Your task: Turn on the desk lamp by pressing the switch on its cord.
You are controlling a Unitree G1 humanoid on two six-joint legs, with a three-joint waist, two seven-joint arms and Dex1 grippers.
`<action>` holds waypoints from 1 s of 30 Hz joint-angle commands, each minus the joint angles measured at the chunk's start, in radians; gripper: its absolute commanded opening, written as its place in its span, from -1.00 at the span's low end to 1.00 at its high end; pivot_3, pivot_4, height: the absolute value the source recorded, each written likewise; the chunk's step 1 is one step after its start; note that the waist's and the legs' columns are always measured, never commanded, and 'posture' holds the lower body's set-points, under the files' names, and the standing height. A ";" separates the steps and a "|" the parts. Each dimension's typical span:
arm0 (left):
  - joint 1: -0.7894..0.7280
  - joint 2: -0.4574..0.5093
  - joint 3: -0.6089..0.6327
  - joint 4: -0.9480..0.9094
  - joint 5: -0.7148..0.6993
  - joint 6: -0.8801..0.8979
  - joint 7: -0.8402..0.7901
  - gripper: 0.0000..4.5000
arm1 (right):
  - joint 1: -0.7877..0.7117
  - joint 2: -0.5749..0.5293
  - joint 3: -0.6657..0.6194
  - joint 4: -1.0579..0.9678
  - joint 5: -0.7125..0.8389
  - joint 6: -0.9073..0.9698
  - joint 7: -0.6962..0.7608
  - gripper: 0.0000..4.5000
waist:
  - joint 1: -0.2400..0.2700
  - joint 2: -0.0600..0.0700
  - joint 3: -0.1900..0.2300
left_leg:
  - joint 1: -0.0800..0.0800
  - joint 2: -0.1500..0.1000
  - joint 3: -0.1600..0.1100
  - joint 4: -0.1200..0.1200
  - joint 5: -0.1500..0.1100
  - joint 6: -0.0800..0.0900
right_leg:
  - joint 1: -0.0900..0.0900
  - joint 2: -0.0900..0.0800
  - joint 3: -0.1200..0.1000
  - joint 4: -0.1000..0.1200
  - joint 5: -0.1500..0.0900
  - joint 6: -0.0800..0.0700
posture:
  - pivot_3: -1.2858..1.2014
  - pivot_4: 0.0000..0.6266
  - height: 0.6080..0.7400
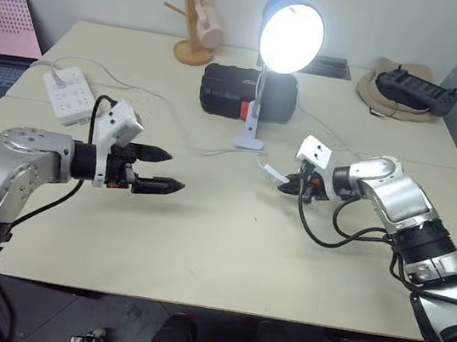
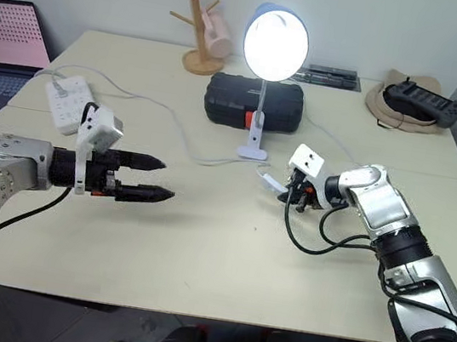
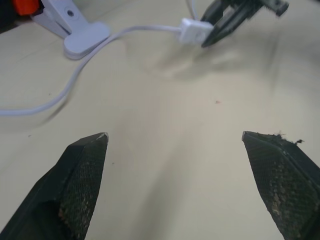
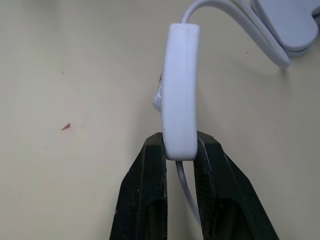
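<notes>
Right pincer (image 4: 179, 150) clamps the switch (image 4: 178, 90); left pincer (image 1: 175, 172) gapes empty; desk lamp (image 1: 290, 36) glows.

A black case with a red latch (image 1: 249, 93) is set toward the middle of the table (image 1: 200, 244), nearer its far edge. A wooden peg stand (image 1: 191, 19) with a pink cup (image 1: 208, 20) hung on it is placed at the far edge. A white power strip (image 1: 68, 94) is laid near the left edge. A beige hat (image 1: 377, 94) bearing a black controller (image 1: 414, 91) is seen by the far right corner. An open laptop (image 1: 4, 34) is seen beyond the left edge.
</notes>
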 commanded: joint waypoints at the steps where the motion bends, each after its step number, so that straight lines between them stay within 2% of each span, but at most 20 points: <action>1: -0.004 -0.014 -0.035 -0.014 0.111 -0.121 -0.002 0.99 | -0.030 0.038 0.059 0.071 -0.125 -0.155 0.031 -0.83 | 0.001 0.000 0.000 | 0.000 0.000 0.000 0.000 0.000 0.000 | 0.000 0.000 0.000 0.000 0.000 0.000 | 0.03 -0.52 1.00; 7: -0.020 -0.054 -0.008 -0.023 0.111 -0.114 -0.002 0.99 | -0.039 0.082 0.055 0.174 -0.187 -0.217 0.068 -0.83 | 0.001 0.000 0.000 | 0.000 0.000 -0.001 0.001 -0.001 0.002 | 0.001 0.000 -0.001 0.001 0.000 0.000 | 0.03 -0.52 1.00; 8: -0.023 -0.056 -0.002 -0.027 0.107 -0.109 -0.003 1.00 | -0.041 0.083 0.050 0.184 -0.191 -0.223 0.073 -0.52 | 0.001 0.000 0.000 | 0.001 0.000 -0.001 0.001 -0.001 0.002 | 0.001 0.000 0.000 0.002 0.000 0.000 | 0.03 -0.52 1.00; 9: -0.026 -0.059 0.004 -0.028 0.102 -0.101 -0.002 1.00 | -0.044 0.085 0.043 0.194 -0.196 -0.229 0.077 -0.46 | 0.001 0.000 0.000 | 0.001 0.000 -0.001 0.001 -0.001 0.002 | 0.001 0.000 -0.001 0.002 0.000 0.000 | 0.03 -0.52 1.00; 14: -0.038 -0.062 0.012 -0.010 0.121 -0.114 0.002 1.00 | -0.033 0.075 0.003 0.172 -0.186 -0.208 0.126 0.10 | 0.002 0.000 0.000 | 0.001 0.000 -0.003 0.001 -0.001 0.002 | 0.001 0.000 -0.001 0.002 0.000 0.000 | 0.03 -0.52 1.00; 15: -0.042 -0.062 0.011 -0.004 0.125 -0.119 -0.001 1.00 | -0.029 0.070 -0.002 0.162 -0.188 -0.206 0.130 0.13 | 0.002 0.000 0.000 | 0.001 0.000 -0.004 0.001 -0.001 0.002 | 0.001 0.000 -0.001 0.002 0.000 0.000 | 0.03 -0.52 1.00; 16: -0.047 -0.061 0.012 -0.001 0.124 -0.117 -0.006 1.00 | -0.024 0.064 -0.010 0.150 -0.188 -0.201 0.134 0.28 | 0.003 0.000 0.000 | 0.000 0.000 -0.004 0.001 -0.001 0.002 | 0.001 0.000 -0.001 0.002 0.000 0.000 | 0.03 -0.52 1.00; 18: -0.062 -0.057 0.011 0.010 0.124 -0.117 -0.018 1.00 | -0.007 0.039 -0.032 0.093 -0.171 -0.167 0.160 0.44 | 0.003 0.000 0.000 | 0.000 0.000 -0.005 0.001 -0.001 0.002 | 0.001 0.000 -0.001 0.002 0.000 0.000 | 0.03 -0.52 1.00; 23: -0.098 -0.044 0.007 0.056 0.137 -0.130 -0.058 1.00 | 0.075 -0.052 -0.101 -0.115 -0.110 -0.038 0.220 0.98 | 0.007 0.000 0.000 | 0.000 -0.001 -0.005 0.001 -0.001 0.002 | 0.001 0.000 -0.001 0.002 0.000 0.000 | 0.03 -0.52 1.00; 26: -0.127 -0.043 0.011 0.086 0.135 -0.129 -0.081 1.00 | 0.142 -0.102 -0.160 -0.261 -0.057 0.033 0.234 1.00 | 0.007 0.000 0.000 | 0.000 -0.001 -0.005 0.001 -0.001 0.002 | 0.001 0.000 -0.001 0.002 0.000 0.000 | 0.03 -0.52 1.00; 30: -0.176 -0.037 0.004 0.130 0.149 -0.140 -0.113 1.00 | 0.269 -0.168 -0.338 -0.514 0.088 0.152 0.209 1.00 | 0.008 0.000 0.000 | -0.001 -0.001 -0.006 0.002 -0.001 0.002 | 0.001 0.000 -0.002 0.002 0.000 0.000 | 0.03 -0.52 1.00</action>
